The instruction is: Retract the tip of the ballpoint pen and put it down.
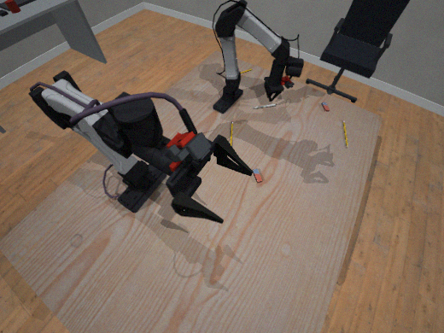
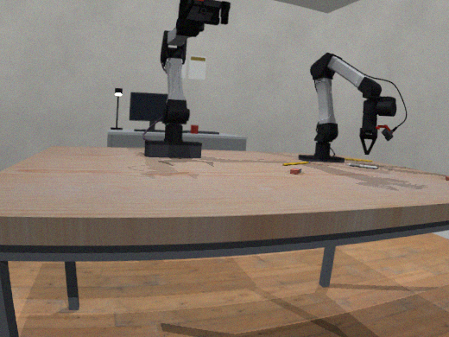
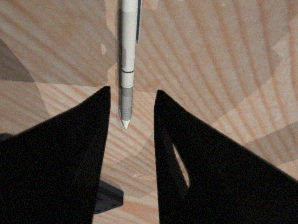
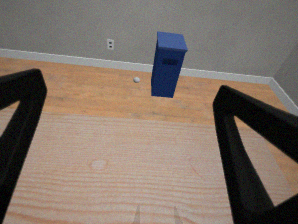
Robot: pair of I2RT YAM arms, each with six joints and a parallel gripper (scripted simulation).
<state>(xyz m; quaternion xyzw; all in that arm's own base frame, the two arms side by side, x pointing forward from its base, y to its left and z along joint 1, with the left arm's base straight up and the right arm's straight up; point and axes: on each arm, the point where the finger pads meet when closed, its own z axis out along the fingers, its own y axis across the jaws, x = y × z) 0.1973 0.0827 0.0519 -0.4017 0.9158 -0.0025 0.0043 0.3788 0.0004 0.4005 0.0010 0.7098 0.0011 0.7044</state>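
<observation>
as the ballpoint pen [image 1: 265, 106] [image 2: 363, 166] [image 3: 128, 60] lies twelve-to-six on the table in the left wrist view, tip at six, your nearer left gripper [image 1: 274, 99] [image 2: 367, 153] [image 3: 133, 97], parted and empty, probably straddles its line from above; the right gripper [image 1: 237, 197] [image 2: 217, 13] [image 4: 134, 87] gapes empty, well apart.

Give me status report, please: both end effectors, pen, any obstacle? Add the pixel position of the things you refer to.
Left end effector [image 1: 273, 97] [image 2: 367, 152] [image 3: 133, 90] partly open, empty, above pen [image 1: 265, 106] [image 2: 363, 166] [image 3: 128, 50]. Right end effector [image 1: 236, 197] [image 2: 219, 16] [image 4: 130, 81] wide open, empty. Pen lying on table [image 1: 282, 273] [image 2: 173, 194] [image 3: 225, 65] [image 4: 125, 190]. No obstacle seen between left and pen.

the left wrist view crops one end of the pen [image 1: 265, 106] [image 2: 363, 166] [image 3: 128, 55], and the top view crops the chair [image 1: 353, 55].
</observation>
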